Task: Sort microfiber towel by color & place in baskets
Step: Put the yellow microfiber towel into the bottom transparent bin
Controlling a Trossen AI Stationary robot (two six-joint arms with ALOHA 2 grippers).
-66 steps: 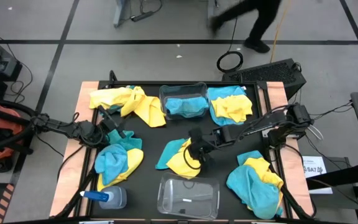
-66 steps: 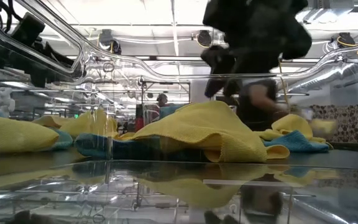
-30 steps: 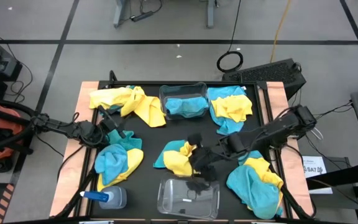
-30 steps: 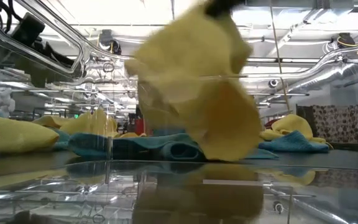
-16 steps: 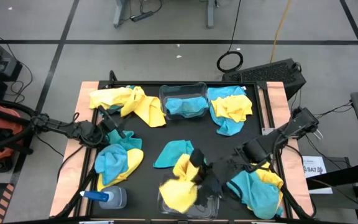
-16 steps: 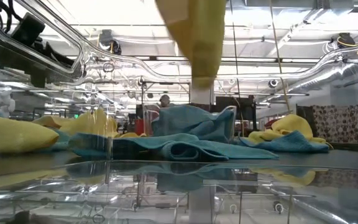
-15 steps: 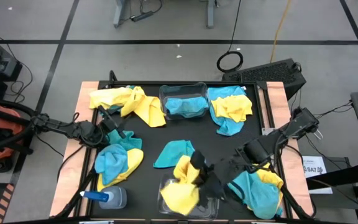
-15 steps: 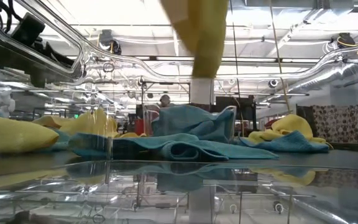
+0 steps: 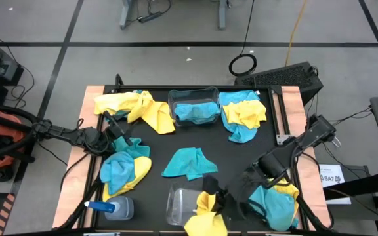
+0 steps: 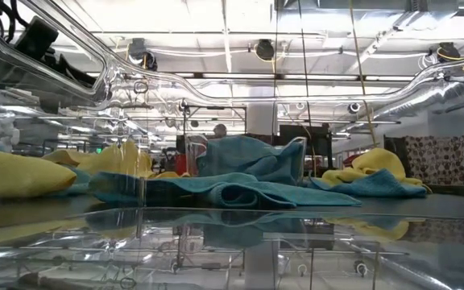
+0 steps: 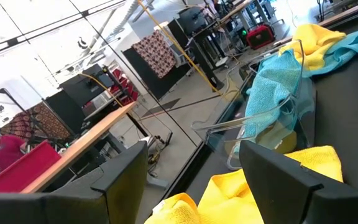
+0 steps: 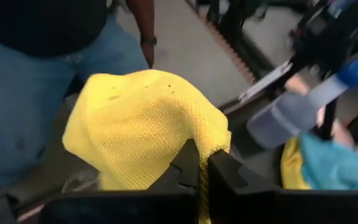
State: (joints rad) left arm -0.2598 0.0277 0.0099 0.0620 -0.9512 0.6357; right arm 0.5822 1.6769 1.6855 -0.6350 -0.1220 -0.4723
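The right tool (image 9: 213,200) grips a yellow towel (image 9: 204,215) over the empty near basket (image 9: 178,204); next, release it inside. The left tool (image 9: 113,126) waits, fingers wide.

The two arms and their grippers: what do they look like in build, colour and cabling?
Both are dark, slim, jointed arms. The left gripper has two broad, flat, matte black fingers. The right gripper has black fingers with notched inner edges. A thin pale cable loops beside the right arm near its base.
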